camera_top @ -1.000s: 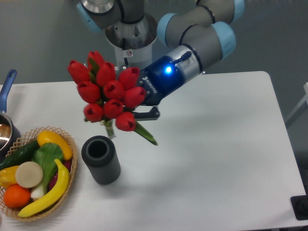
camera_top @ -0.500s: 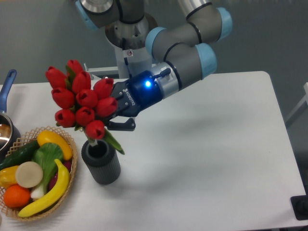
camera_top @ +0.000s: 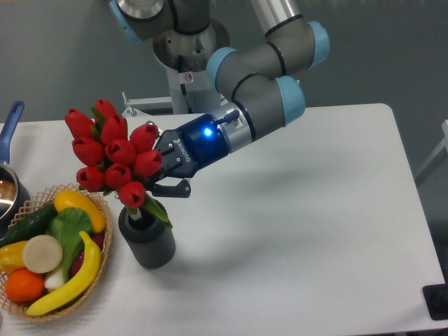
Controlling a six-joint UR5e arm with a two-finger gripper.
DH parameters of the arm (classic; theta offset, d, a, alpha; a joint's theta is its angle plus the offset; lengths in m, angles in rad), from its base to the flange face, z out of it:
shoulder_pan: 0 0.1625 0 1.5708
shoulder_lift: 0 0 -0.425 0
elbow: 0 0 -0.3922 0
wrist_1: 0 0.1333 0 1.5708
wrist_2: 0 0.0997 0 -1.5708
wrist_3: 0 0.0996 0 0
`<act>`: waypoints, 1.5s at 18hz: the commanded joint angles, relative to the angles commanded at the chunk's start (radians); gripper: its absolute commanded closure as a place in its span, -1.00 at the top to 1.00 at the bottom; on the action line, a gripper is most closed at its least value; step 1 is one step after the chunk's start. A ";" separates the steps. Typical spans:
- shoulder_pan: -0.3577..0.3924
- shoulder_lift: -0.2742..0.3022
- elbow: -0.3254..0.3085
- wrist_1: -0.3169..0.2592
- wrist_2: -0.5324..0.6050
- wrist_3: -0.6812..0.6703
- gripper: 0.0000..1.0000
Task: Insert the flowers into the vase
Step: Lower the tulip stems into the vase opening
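1. One bunch of flowers (camera_top: 112, 154): about ten red tulip buds packed in a cluster, green leaves below. The heads lean up and to the left. The stem end dips into the mouth of the vase; one long leaf hangs over the vase's right rim

2. One vase (camera_top: 148, 241): dark grey, nearly black cylinder with ribbed sides and a thick round rim. It stands upright on the table, just right of the basket, directly beneath the bunch

3. One gripper (camera_top: 162, 168): dark body with a lit blue lamp, reaching in from the right at a slant. Its fingers are pinched on the bunch behind the buds; one lower finger (camera_top: 173, 189) shows below the red heads, the contact itself is hidden by the flowers

4. One robot arm (camera_top: 259, 91): grey links with pale blue joint caps, coming down from the base at the top of the view

5. One wicker basket (camera_top: 98, 199): at the left front of the table, holding a banana, an orange, a cucumber, a leafy green and other produce

6. One metal pot (camera_top: 8, 185): at the left edge, blue handle pointing up, mostly cut off

7. One white table (camera_top: 315, 224): carries all the above
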 joint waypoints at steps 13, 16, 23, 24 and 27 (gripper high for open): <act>-0.002 -0.049 -0.147 0.011 0.120 0.150 -0.64; -0.002 -0.072 -0.141 0.011 0.140 0.150 -0.27; 0.002 -0.067 -0.155 0.011 0.143 0.149 1.00; 0.002 -0.067 -0.155 0.012 0.143 0.147 1.00; 0.011 -0.061 -0.155 0.012 0.143 0.141 1.00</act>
